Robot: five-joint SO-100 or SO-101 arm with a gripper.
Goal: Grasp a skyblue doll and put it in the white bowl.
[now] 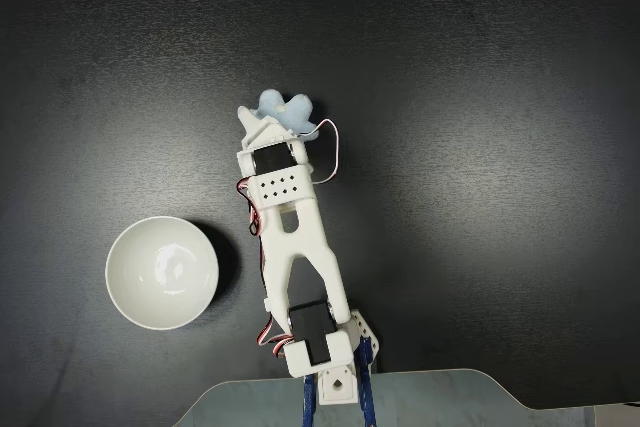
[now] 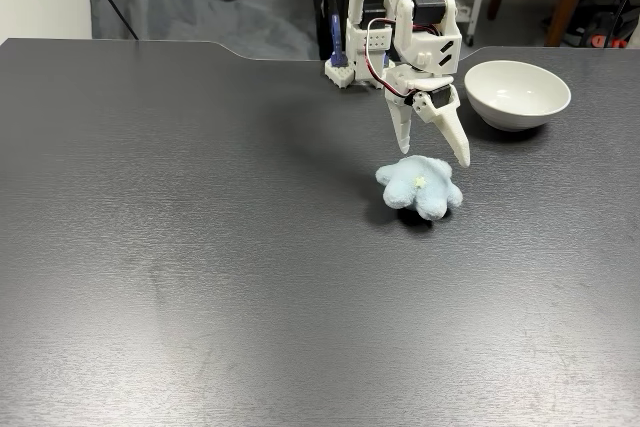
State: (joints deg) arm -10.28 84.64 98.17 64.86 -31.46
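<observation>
In the top-down fixed view the bowl (image 1: 162, 273) sits left on the dark table (image 1: 480, 247), well apart from the arm (image 1: 295, 247), whose gripper (image 1: 268, 119) reaches over the doll (image 1: 288, 110) at centre. In the front fixed view the doll (image 2: 420, 187) lies flat on the table, the gripper (image 2: 432, 150) just above it, fingers spread wide, holding nothing; the bowl (image 2: 517, 94) stands right

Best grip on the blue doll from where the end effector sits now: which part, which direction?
Take the doll across its puffy centre, coming straight down. It lies flat on the table with short rounded lobes all round, so the middle likely gives the fullest bite; a single lobe would probably slip. The end effector is open just above it, fingers already spread over its back edge.
</observation>
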